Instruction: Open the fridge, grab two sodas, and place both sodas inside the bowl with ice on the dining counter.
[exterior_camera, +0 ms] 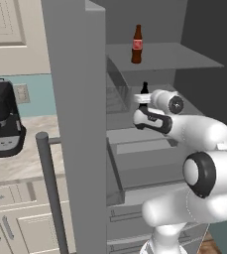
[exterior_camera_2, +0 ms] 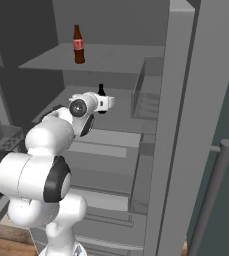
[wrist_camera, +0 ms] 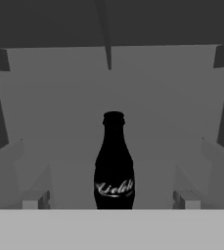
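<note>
Two sodas sit inside the open fridge [exterior_camera: 80, 124], on diff shelves. One soda [exterior_camera: 137, 44] stands upright on the upper shelf [exterior_camera: 174, 57], well above the arm; the lower soda [wrist_camera: 114, 163] stands upright on the shelf below, w/ the end effector [wrist_camera: 111, 197] aimed straight at it. Fingertips [wrist_camera: 35, 199] are spread wide, one each side of the bottle & apart from it, nothing pinched. Judging by that, the hand is levelled horizontally so the fingers can straddle the bottle's body rather than its narrow neck, prob the steadier spot to clamp. Door is swung wide, w/ its bar handle [exterior_camera: 50, 193] toward the camera, which gives the arm room to reach in.

Looks: lower soda reads near-black in the fridge's shadow, w/ a capped narrow neck, swelling shoulders & a pale script label across the belly. Upper one is better lit: dark brown, red label. Bowl w/ ice & dining table aren't part of this step yet; both bottles remain to be fetched.
</note>
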